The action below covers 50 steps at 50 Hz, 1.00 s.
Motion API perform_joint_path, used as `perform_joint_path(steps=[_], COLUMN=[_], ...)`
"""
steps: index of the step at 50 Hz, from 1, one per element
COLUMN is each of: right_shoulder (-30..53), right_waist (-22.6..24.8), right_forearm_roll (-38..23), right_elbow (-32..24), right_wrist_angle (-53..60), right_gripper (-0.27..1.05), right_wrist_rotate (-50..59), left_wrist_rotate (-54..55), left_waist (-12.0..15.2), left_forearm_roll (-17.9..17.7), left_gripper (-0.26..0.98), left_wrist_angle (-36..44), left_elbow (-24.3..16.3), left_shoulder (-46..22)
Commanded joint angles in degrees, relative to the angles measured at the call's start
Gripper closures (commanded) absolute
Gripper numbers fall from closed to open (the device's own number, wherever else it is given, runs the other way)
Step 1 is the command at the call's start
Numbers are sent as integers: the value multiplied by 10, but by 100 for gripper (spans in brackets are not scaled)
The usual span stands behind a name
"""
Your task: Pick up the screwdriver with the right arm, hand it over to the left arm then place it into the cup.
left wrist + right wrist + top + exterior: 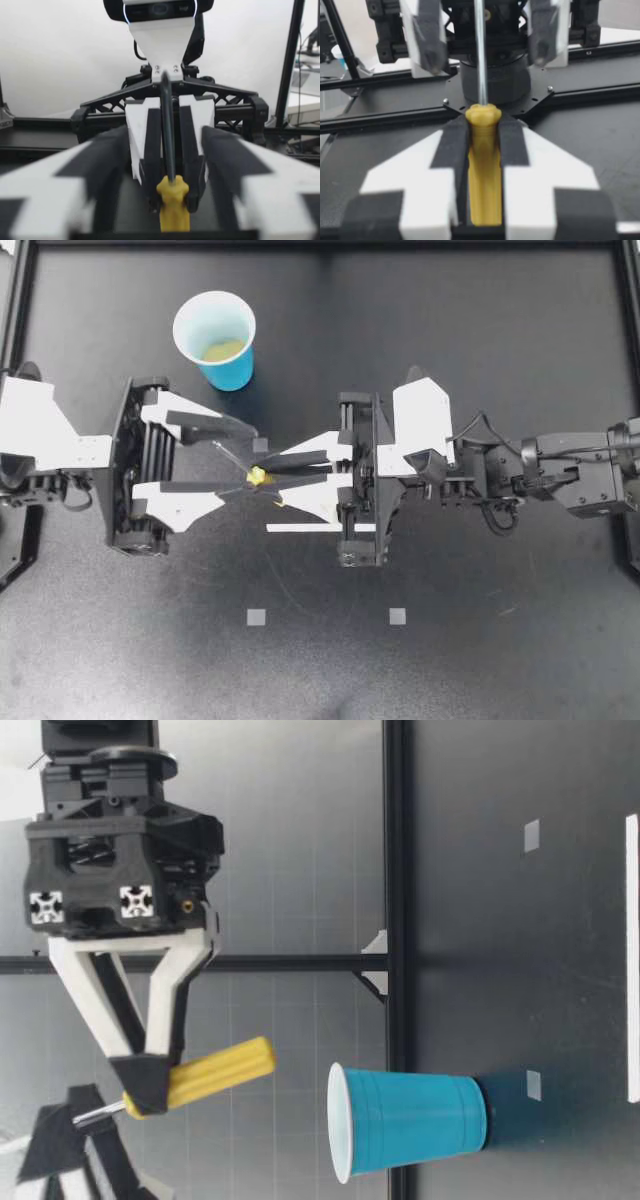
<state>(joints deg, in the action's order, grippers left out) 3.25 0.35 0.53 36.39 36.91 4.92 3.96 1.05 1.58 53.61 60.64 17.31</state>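
- While clamping the screwdriver [257,477] by its yellow handle in the right gripper [275,478], well above the table [480,340], avoid any release: no second grip on it yet.
- Wide-spread left gripper [248,462], one finger on each side of the bare metal shaft, touching nothing.
- Tool slanted, butt end lower than the shaft end.
- Likely drop if let go from the right before closing the left, with a straight fall to the table beneath both grippers.
- Risk of slip or twist when closing on the thin, smooth shaft: little to bite on, and the heavier handle left hanging beyond the left fingers.
- Risk of finger clash: tips of both grippers very close around the handle's collar, so small tolerance for an off-centre close.
- Judged safer to close centred on the shaft, a little clear of the right fingertips.
- Upright cup [215,338] near, off to one side of the left gripper and lower than it; probably light and easy to tip with a finger or the shaft tip.
- Open room: bare table under and around both grippers, nothing between the left gripper and the cup.
- Black frame rails [22,300] along the table's edges, well apart from both grippers.
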Motion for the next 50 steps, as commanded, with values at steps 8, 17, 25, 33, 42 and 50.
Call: perform_joint_path(steps=[8, 17, 25, 33, 42, 50], right_shoulder=[-8, -8, -8, -6, -11, -39], right_waist=[-4, -5, -4, -4, -5, -17], right_forearm_roll=[0, 4, 5, 8, 9, 11], right_elbow=[-13, -14, -13, -13, -11, 17], right_wrist_angle=[8, 8, 8, 8, 8, 9], right_gripper=[68, 67, 49, 15, 7, 7], right_wrist_rotate=[-1, 4, 4, 5, 2, 3], left_wrist_rotate=[-1, -1, -1, -1, -11, -40], left_waist=[1, 1, 1, 1, 1, 30], left_forearm_roll=[1, 1, 1, 2, 1, -15], left_gripper=[63, 69, 69, 69, 69, 69], left_wrist_angle=[5, 5, 5, 5, 2, 0], left_elbow=[-11, -11, -10, -10, -4, 15], left_shoulder=[4, 4, 5, 7, 8, 14])
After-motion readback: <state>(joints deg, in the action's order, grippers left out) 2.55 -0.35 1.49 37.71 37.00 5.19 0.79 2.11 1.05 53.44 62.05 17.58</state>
